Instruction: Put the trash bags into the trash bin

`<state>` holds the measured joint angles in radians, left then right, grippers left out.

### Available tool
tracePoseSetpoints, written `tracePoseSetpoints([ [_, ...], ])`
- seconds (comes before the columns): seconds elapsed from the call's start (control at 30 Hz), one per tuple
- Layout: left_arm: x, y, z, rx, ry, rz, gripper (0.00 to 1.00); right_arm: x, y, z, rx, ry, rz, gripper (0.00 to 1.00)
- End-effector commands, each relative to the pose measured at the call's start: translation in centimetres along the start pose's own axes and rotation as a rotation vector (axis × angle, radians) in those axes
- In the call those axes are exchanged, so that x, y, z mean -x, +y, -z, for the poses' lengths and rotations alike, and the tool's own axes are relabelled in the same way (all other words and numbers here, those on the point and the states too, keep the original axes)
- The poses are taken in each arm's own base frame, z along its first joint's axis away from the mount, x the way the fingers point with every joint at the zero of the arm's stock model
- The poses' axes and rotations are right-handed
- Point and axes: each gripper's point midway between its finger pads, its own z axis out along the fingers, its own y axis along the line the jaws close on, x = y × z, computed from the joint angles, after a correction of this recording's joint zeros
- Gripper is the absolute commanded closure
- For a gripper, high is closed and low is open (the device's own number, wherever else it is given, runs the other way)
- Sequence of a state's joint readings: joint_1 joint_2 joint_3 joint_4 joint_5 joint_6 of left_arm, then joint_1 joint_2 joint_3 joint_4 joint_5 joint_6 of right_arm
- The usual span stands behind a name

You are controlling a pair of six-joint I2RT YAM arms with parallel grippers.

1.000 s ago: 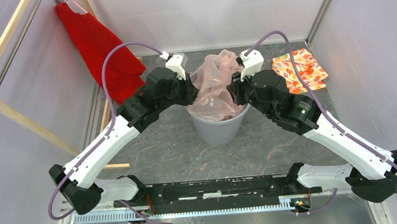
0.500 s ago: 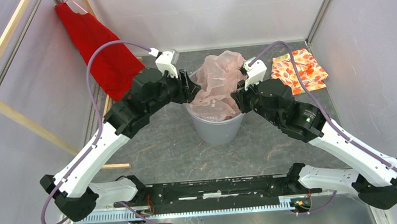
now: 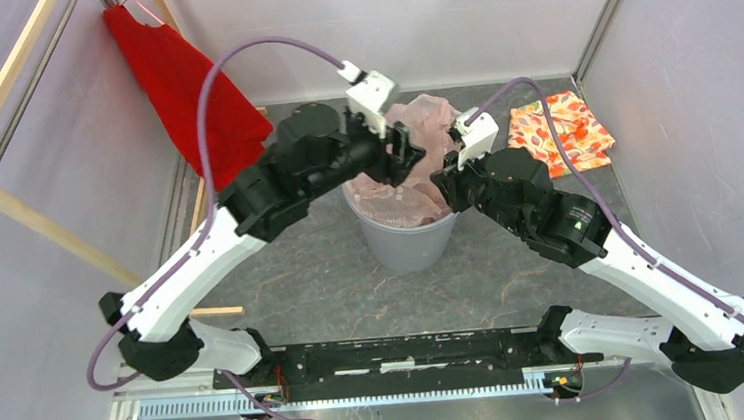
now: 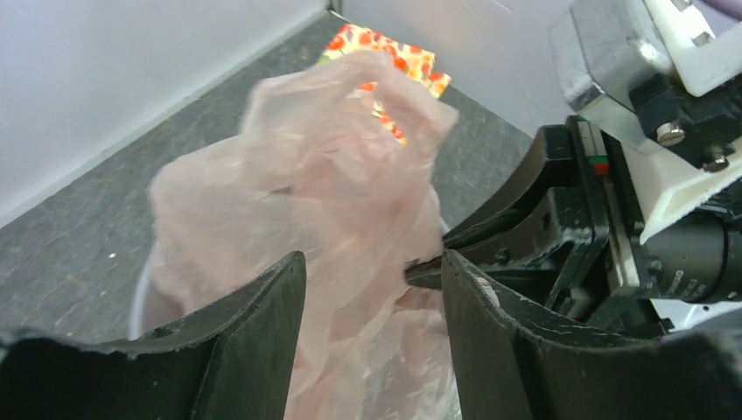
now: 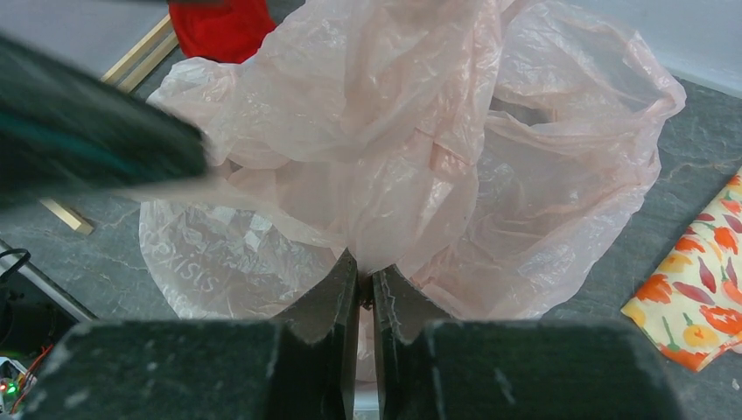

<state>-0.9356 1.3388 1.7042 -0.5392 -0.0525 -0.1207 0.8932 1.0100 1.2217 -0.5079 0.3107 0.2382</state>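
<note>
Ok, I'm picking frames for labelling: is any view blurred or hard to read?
Right wrist view: the left arm at the left edge is a dark motion-blurred smear, while the trash bag is sharp. Left wrist view: the bag looks soft, its top edge smeared. Top view: crisp and evenly lit.

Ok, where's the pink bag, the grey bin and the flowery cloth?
pink bag (image 5: pixel 394 131): right wrist view, on its crinkly middle above the fingers.
grey bin (image 3: pixel 411 247): top view, on its near outside wall.
flowery cloth (image 3: pixel 588 138): top view, on the middle of the folded cloth.
</note>
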Motion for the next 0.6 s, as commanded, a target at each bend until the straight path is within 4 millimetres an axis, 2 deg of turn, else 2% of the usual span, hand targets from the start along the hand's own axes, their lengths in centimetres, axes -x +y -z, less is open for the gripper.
tracePoseSetpoints([
  [0.0, 0.7, -1.0, -1.5, 0.001, -0.006, -0.123, 0.35, 1.0, 0.1, 0.5, 0.008, -0.051, -0.017, 0.87],
  [0.17, -0.1, -1.0, -3.0, 0.023, 0.011, -0.159, 0.37, 0.8, -0.3, 0.8, -0.003, -0.056, -0.030, 0.87],
  [0.27, 0.2, -0.5, -3.4, 0.066, -0.008, -0.151, 0.42, 0.7, -0.4, 0.9, -0.008, -0.055, -0.034, 0.88],
  [0.4, 0.7, 0.3, -3.7, 0.116, -0.039, -0.135, 0.58, 0.5, -0.4, 1.0, -0.009, -0.047, -0.036, 0.88],
  [0.53, 0.8, 1.1, -3.8, 0.168, -0.051, -0.129, 0.81, 0.1, -0.7, 1.0, -0.024, -0.039, -0.035, 0.88],
  [0.57, 0.8, 1.1, -3.7, 0.171, -0.055, -0.114, 0.83, 0.0, -0.9, 1.0, -0.031, -0.037, -0.034, 0.89],
])
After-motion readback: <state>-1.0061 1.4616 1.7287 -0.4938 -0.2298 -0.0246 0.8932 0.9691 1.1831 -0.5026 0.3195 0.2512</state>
